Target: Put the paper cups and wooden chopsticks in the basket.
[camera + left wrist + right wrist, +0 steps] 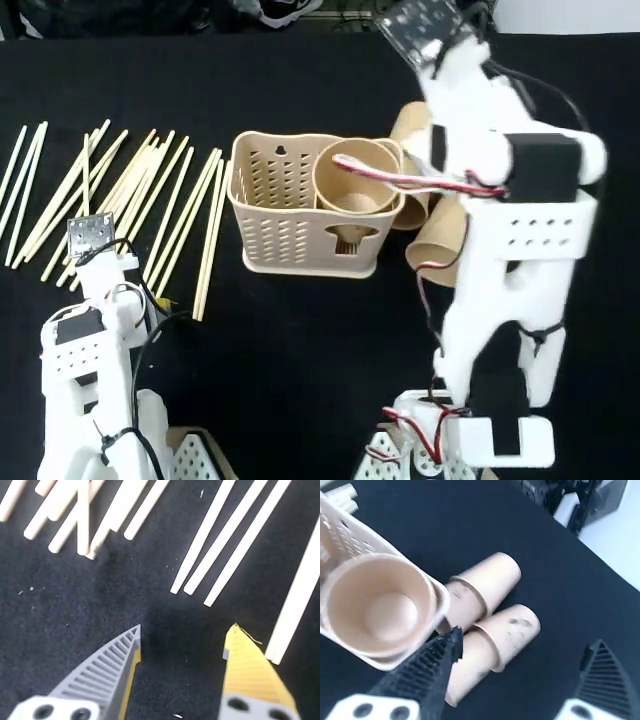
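A beige slotted basket stands mid-table with one paper cup upright in its right end. More paper cups lie on their sides just right of the basket, partly hidden by the right arm. In the right wrist view these lying cups rest side by side on the black cloth, and my right gripper hangs open above them, holding nothing. Wooden chopsticks are spread out left of the basket. My left gripper is open just short of some chopstick ends, holding nothing.
The table is covered in black cloth. The left arm stands at the near left, at the chopsticks' near ends. The cup in the basket and the basket wall lie close beside the right gripper's black finger.
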Controlling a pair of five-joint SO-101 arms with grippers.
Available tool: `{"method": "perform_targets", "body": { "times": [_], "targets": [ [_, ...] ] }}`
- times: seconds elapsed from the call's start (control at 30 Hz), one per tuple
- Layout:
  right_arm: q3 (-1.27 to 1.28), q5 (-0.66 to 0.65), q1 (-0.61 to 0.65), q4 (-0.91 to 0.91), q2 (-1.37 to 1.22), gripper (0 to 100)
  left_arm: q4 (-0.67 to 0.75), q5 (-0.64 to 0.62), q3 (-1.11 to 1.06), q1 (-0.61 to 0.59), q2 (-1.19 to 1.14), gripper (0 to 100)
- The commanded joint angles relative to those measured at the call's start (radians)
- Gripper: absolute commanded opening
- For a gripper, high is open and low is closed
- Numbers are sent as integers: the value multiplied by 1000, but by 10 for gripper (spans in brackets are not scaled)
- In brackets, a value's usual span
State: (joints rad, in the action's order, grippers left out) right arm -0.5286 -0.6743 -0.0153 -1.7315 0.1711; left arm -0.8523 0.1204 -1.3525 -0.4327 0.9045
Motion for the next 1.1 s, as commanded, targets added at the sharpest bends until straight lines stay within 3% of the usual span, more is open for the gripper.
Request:
{"method": "perform_targets", "body": {
  "times": [0.0, 0.17, 0.37, 0.63, 0.8, 0.93, 1.07],
  "targets": [
    [102, -178, -118, -34, 91, 302, 9, 14, 2, 8, 15, 263],
    [501, -463, -210, -3, 288, 255, 9, 14, 2, 10, 15, 263],
    [1084, -776, -322, 275, 555, 255, 9, 15, 2, 10, 15, 263],
    [1646, -677, -328, 701, 733, 360, 9, 15, 2, 10, 15, 263],
    [1827, -542, -325, 999, 743, 344, 9, 15, 2, 8, 15, 263],
    [1933, -339, -299, 1246, 746, 273, 11, 15, 2, 7, 15, 263],
    [1988, -232, -292, 1361, 748, 103, 14, 15, 2, 5, 15, 263]
  ]
}}
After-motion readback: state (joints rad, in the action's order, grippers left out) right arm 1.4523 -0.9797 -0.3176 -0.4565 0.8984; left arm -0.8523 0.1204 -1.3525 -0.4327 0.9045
